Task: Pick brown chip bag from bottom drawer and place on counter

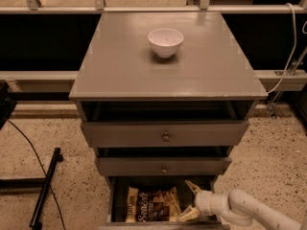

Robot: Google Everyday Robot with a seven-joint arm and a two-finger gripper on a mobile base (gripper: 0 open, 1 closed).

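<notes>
Brown chip bag (152, 205) lies flat on the floor of the open bottom drawer (115, 201), white "Sea Salt" lettering facing up, filling the left and middle of the compartment. Just right of it, inside the same drawer, sits the gripper (191, 201) on the end of a white arm (249, 211) that reaches in from the near right corner. Its two tan fingers (192, 186) are spread wide apart, one toward the far side and one toward the near side, and they hold nothing. The near finger ends right at the brown chip bag's right edge; whether it touches cannot be told.

Above, the middle drawer (163, 166) and top drawer (144, 134) each show a small round knob and stand pulled out a little, their insides dark. The counter (134, 66) carries one white bowl (165, 41), upright, toward the far middle. A black cable (36, 152) crosses the speckled floor (268, 152) on the left
</notes>
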